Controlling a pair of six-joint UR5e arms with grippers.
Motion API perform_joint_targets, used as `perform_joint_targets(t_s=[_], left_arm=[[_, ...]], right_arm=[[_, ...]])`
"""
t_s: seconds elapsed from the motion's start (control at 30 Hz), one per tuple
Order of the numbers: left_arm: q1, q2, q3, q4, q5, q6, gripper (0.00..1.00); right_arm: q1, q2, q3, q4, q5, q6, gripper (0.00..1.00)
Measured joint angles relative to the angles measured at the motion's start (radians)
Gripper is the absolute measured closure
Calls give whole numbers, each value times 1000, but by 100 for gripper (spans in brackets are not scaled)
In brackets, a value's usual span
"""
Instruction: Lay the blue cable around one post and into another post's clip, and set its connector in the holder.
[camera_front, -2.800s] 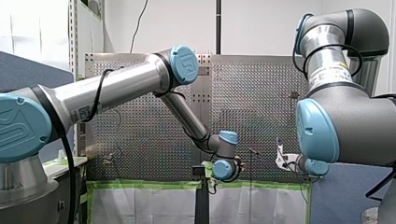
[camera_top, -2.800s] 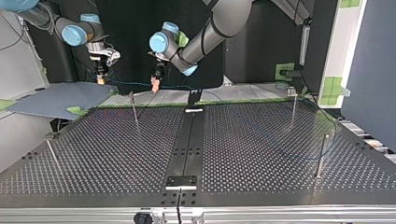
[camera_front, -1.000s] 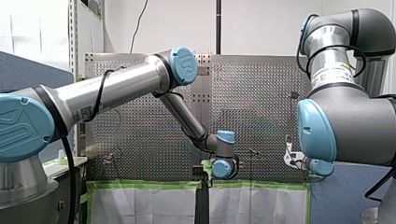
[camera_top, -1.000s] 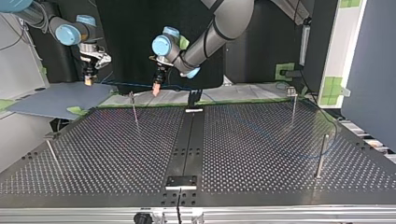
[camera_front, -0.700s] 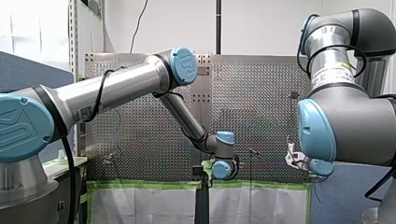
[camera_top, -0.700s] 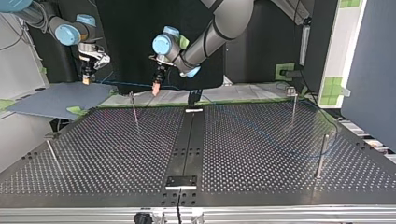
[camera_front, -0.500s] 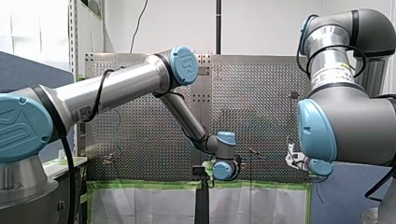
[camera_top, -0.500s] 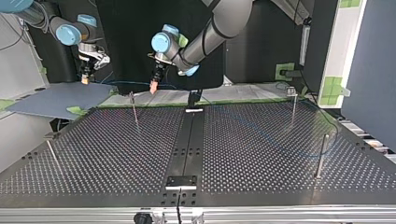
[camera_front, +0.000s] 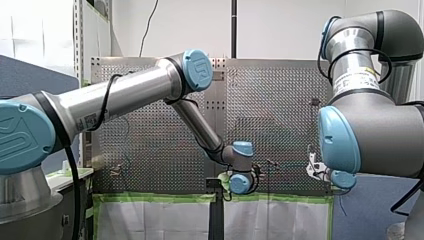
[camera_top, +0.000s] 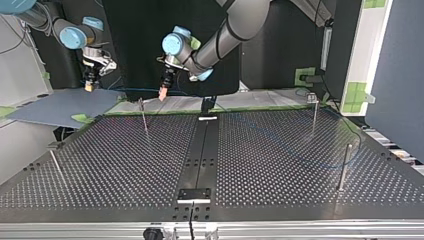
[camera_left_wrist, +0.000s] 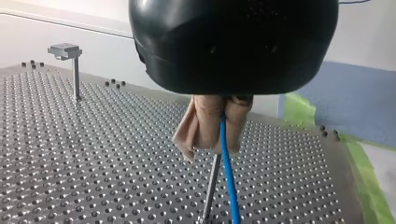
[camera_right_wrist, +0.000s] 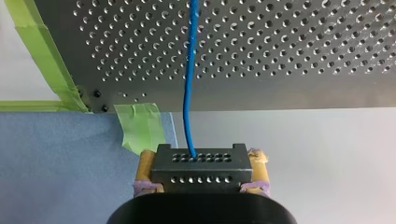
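- My left gripper, beige-padded: pinching the thin blue cable.
- My right gripper, yellow-padded: clamping the black perforated connector block.
- White arm label: writing illegible.

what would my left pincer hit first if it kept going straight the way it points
Probably the thin post just ahead of the left pincer, beside the blue cable it pinches; depth is unclear, so it might slip past onto the perforated table.

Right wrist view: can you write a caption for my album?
My right gripper holds the black connector, its blue cable running out over the perforated table.
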Motion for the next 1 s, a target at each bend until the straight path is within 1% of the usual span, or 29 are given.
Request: perform_joint_targets(t_s=[0.13,0.33,0.5,0.67,0.8,0.9,1.0], left_arm=[[9,0,0,2,-5,1,100],[29,0,0,3,-5,8,100],[40,0,3,3,11,24,100],[45,0,9,3,21,30,100],[47,0,13,3,25,33,100],[49,0,18,2,36,43,100],[51,-11,26,-5,42,48,100]], right_arm=[[-3,1,-1,-2,8,1,100],[-5,1,-3,-12,9,-2,100],[-2,3,-7,-18,-11,-10,100],[-1,3,-19,-16,-21,-9,100],[0,3,-34,-10,-25,-6,100],[-1,3,-41,-8,-26,-5,100],[-3,4,-46,-8,-27,-3,100]])
